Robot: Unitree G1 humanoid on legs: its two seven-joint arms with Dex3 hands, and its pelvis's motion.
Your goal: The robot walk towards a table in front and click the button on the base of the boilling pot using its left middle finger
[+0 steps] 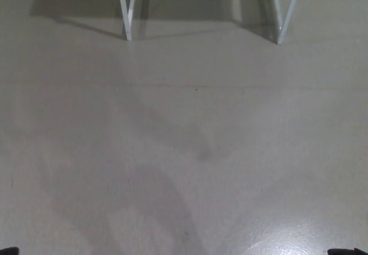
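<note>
A: What do we see from the head view?

B: Mostly floor (190, 151), pale and bare, with a soft glare low on the right. At the top edge stand two white legs of the desk: the left leg (127, 10) and the right leg (283, 13), each a splayed pair of bars, with their shadows falling on the floor around them.

A: And the pot with its button?

B: We cannot see either. The desk top lies above the picture's edge, so the pot and its base are out of view. We judge they sit up there, since only the legs show.

A: Why is the camera looking at the floor?

B: We judge that we are well apart from the desk, with the walk not yet done. The head tilts down, so the ground ahead fills the view and the desk shows only at the far end.

A: Our hands?

B: Two dark slivers touch the bottom corners, but they are too small to name. So neither the left robot hand nor the right shows, and we cannot tell whether their fingers are spread or curled.

A: What does the next move call for?

B: Walking straight on, keeping both legs centred, until the desk top and pot come into view.
</note>
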